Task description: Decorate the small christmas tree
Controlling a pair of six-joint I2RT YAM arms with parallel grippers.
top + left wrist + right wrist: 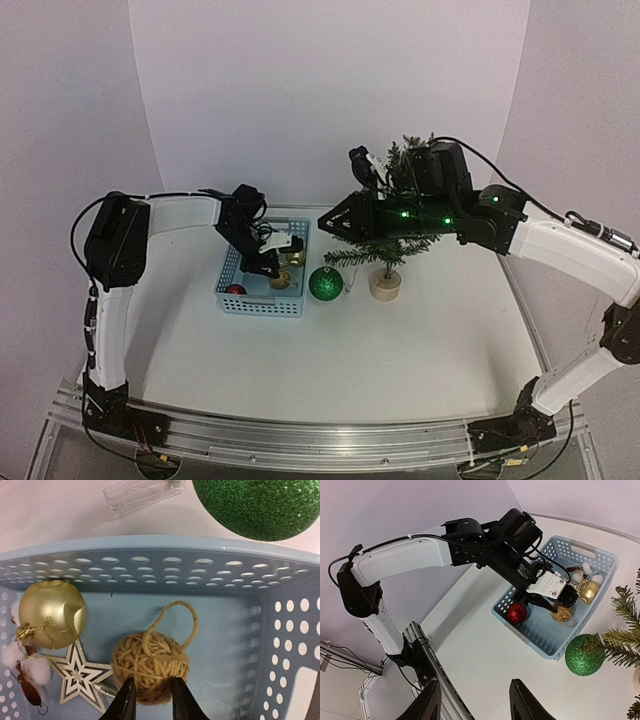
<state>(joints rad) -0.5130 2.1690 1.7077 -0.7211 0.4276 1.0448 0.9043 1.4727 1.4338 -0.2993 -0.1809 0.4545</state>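
Blue basket (150, 560) holds one gold bauble (50, 612), one twine ball (150, 660), one star (77, 675) and one red bauble (516, 613). One green glitter ball (325, 284) lies just beside it. One small christmas tree (380, 250) stands upright right of that ball. Left gripper (152, 682): narrow, flanking the twine ball — hold cannot be told. Right gripper (476, 705): apart, empty.

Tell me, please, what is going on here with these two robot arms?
The arms are decorating the small christmas tree. The left gripper is down in the blue basket and appears to pinch a twine ball that rests on the basket floor, near a gold ball, a star and a red ball. The right gripper hangs open and empty by the tree. A green glitter ball sits just outside the basket, near the tree's lower branches.
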